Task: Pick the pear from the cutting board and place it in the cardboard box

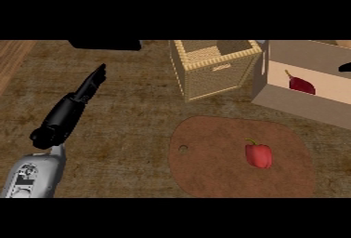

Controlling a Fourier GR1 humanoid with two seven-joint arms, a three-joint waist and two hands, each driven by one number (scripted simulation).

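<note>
The left hand's point(81, 95) fingers point(98, 74) are straight and pressed together, holding nothing, pointing away over the counter point(130, 121), well left of the cutting board point(205, 167). The red pear point(259, 155) lies on the board's right half, long axis running near to far, stem away, well apart to the right of those fingers. The cardboard box point(302, 93) stands just beyond the board, beside a wicker basket point(212, 69). Only the right hand's tip shows, at the right edge, but it is nearer the pear.
</note>
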